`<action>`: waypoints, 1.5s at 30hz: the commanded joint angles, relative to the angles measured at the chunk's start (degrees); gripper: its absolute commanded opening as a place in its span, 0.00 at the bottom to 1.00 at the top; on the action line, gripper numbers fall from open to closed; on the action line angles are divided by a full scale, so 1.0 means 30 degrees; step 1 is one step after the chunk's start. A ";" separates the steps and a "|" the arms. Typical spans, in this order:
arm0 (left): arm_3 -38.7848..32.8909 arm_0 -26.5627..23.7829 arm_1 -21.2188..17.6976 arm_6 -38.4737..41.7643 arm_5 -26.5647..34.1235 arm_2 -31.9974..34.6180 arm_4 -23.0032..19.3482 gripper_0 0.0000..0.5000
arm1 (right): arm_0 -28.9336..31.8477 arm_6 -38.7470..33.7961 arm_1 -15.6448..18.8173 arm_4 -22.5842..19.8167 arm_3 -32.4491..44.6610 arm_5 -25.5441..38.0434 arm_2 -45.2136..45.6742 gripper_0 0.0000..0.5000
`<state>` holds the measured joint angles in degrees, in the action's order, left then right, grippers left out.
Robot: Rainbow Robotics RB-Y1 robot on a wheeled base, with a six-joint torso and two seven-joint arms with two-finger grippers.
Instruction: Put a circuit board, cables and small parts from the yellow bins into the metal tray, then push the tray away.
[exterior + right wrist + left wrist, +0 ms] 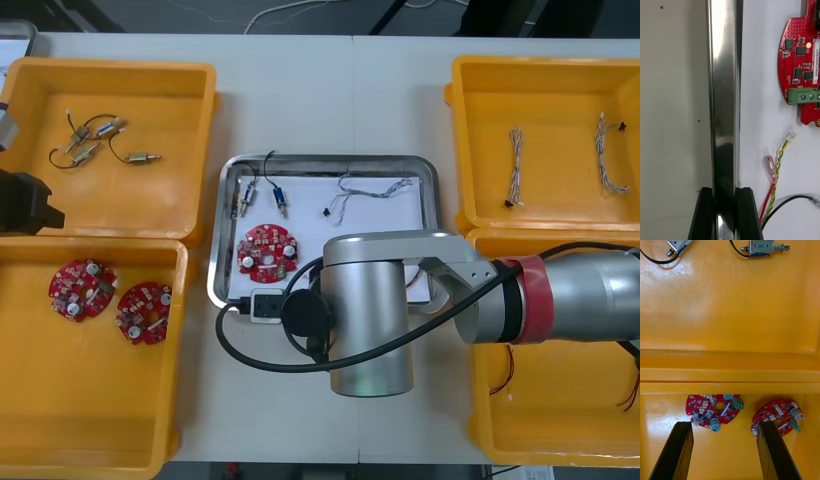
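The metal tray [427,176] sits mid-table, white inside. It holds a red circuit board [267,251], small metal parts [262,197] and a blue and white cable [372,188]. My right arm [370,320] reaches over the tray's near edge. In the right wrist view my right gripper [725,215] is shut on the tray's shiny rim [724,93], one finger on each side. Just inside the rim lie the board [801,71], a red and yellow cable [777,168] and a black cable [790,202]. My left gripper [726,453] hangs open over the left bins, above two circuit boards [714,410].
Yellow bins flank the tray. The far left bin [200,110] holds small metal parts [95,140]. The near left bin [90,400] holds two boards [83,290]. Twisted cables [516,165] lie in the far right bin [545,230]. The near right bin [560,440] has red and yellow cables [630,385].
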<state>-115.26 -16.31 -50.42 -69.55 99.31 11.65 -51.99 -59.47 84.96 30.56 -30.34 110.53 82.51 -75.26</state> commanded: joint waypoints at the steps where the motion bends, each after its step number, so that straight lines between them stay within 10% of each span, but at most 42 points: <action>1: -0.0632 0.0311 -0.0801 -0.1427 -0.0173 0.0571 -0.0161 1.00 | -0.1357 -0.0750 0.0624 -0.0110 -0.0075 0.0123 0.0329 0.00; 45: -0.0632 0.0311 -0.0801 -0.1427 -0.0173 0.0571 -0.0161 1.00 | -0.5810 0.1916 -0.1310 -0.0374 -0.7780 -0.3393 0.0329 0.00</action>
<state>-115.34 -16.31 -50.42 -69.55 99.31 11.65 -51.99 -73.49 88.36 27.81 -32.66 87.88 73.57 -75.25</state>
